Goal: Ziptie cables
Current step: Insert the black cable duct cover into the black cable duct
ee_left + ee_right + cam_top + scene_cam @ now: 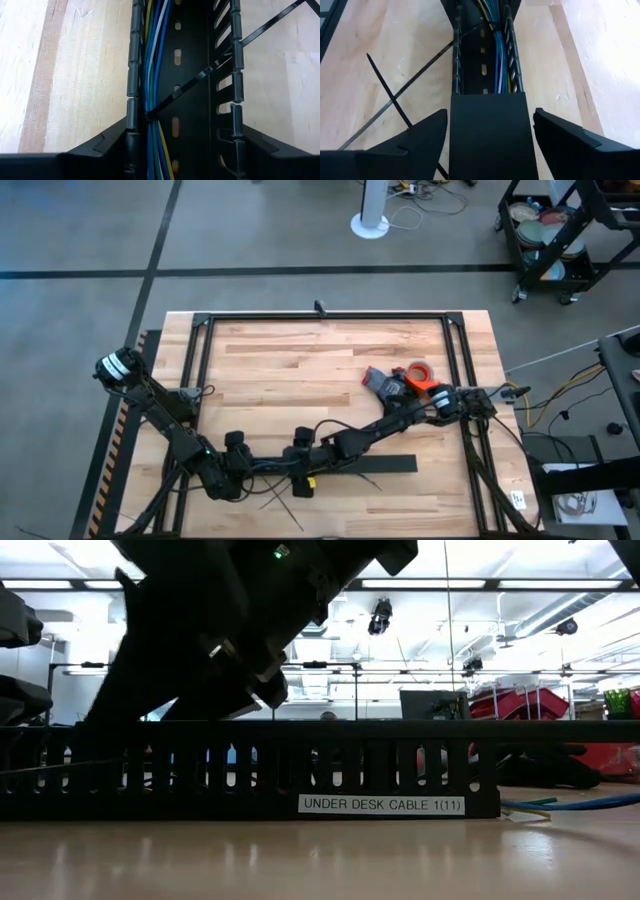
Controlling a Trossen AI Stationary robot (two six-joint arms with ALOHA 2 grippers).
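Spanning pale wooden table, black duct, perhaps labelled.

left arm reaching in from table's left edge, bent low, left gripper near front edge, fingers spread wide, right arm stretched across from right, right gripper just beside it, fingers spread

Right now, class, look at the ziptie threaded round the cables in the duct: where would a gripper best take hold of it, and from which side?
Probably the free tail of the ziptie, where it leaves through a slot in the duct wall and lies over bare table. Come from above, outside the duct. Inside, at the cables, the walls crowd any finger.
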